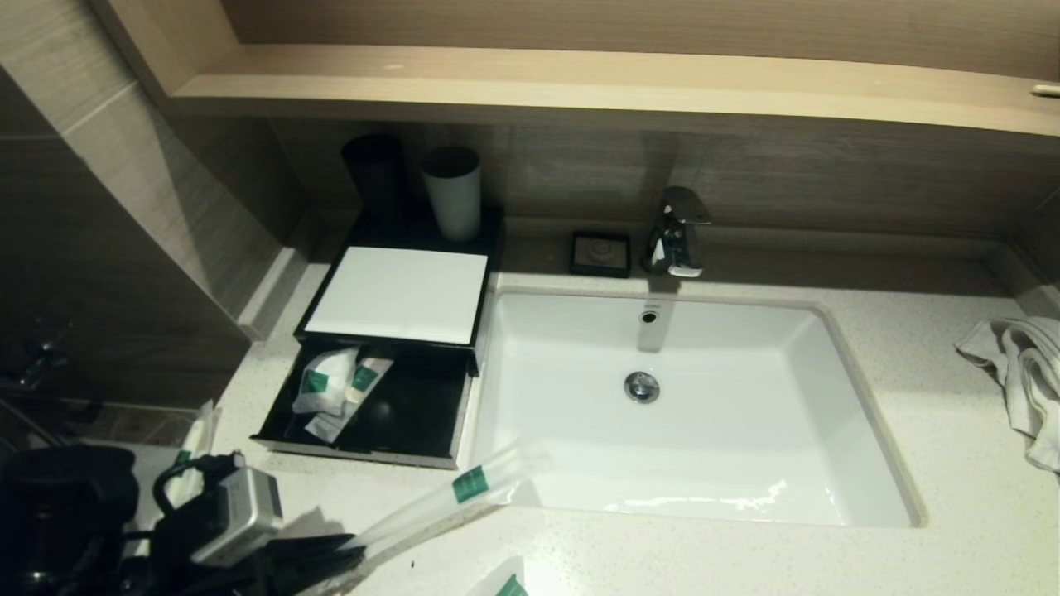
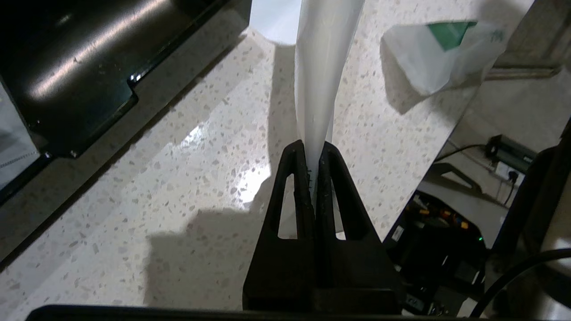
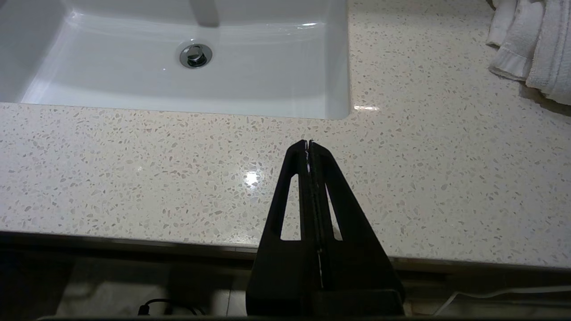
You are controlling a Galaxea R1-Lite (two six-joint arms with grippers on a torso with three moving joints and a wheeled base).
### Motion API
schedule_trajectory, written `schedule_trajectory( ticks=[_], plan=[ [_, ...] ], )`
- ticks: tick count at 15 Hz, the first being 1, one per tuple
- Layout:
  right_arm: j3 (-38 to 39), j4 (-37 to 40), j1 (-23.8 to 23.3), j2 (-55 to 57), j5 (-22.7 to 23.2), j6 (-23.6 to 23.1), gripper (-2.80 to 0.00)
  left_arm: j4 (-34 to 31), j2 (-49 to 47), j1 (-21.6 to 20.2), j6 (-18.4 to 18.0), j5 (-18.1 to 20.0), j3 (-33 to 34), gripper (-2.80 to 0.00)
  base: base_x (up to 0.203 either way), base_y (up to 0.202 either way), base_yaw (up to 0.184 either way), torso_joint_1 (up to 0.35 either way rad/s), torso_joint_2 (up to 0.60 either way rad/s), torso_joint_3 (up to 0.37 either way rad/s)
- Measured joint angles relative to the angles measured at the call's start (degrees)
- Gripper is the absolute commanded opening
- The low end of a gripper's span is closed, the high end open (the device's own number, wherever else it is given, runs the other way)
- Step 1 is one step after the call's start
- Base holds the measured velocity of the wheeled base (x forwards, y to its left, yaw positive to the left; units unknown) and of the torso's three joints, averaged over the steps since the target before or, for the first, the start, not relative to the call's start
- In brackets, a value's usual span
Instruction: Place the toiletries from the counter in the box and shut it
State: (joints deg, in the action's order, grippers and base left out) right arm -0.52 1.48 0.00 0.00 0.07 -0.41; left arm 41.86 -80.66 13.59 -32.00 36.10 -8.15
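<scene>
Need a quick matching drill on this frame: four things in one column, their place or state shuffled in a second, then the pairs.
Things:
1. long packet
2. drawer of the box
3. towel
4. right hand

Place or state:
A. pulled open, packets lying inside
B. shut, empty, over the counter's front edge
C. pinched in the shut left hand
D. bunched on the counter, right of the sink

Pairs: 1-C, 2-A, 3-D, 4-B
</scene>
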Motion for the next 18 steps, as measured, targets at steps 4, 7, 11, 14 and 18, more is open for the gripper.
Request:
schedule_trajectory(
  ticks=[4, 7, 11, 14, 18],
  plan=[
    [0.00, 0.00, 0.00, 0.00, 0.00, -0.02, -2.80, -0.48, 2.37, 2.50, 12.34, -2.19, -5.21, -2.80, 0.000, 0.000, 0.000, 0.000, 0.00, 0.000],
    [0.00, 0.00, 0.00, 0.00, 0.00, 0.00, -2.80, -0.61, 2.86, 2.79, 18.34, -9.41, -8.22, -2.80, 0.000, 0.000, 0.000, 0.000, 0.00, 0.000],
    [0.00, 0.01, 0.00, 0.00, 0.00, 0.00, -2.80, -0.96, 3.62, 2.89, 26.62, -19.71, -11.87, -2.80, 0.000, 0.000, 0.000, 0.000, 0.00, 0.000],
    [0.00, 0.00, 0.00, 0.00, 0.00, 0.00, -2.80, -2.40, 5.45, 3.53, 32.53, -27.06, -15.60, -2.80, 0.000, 0.000, 0.000, 0.000, 0.00, 0.000],
    [0.00, 0.01, 0.00, 0.00, 0.00, 0.00, -2.80, -14.29, 8.04, 5.88, 35.11, -42.45, -20.76, -2.80, 0.000, 0.000, 0.000, 0.000, 0.00, 0.000]
  ],
)
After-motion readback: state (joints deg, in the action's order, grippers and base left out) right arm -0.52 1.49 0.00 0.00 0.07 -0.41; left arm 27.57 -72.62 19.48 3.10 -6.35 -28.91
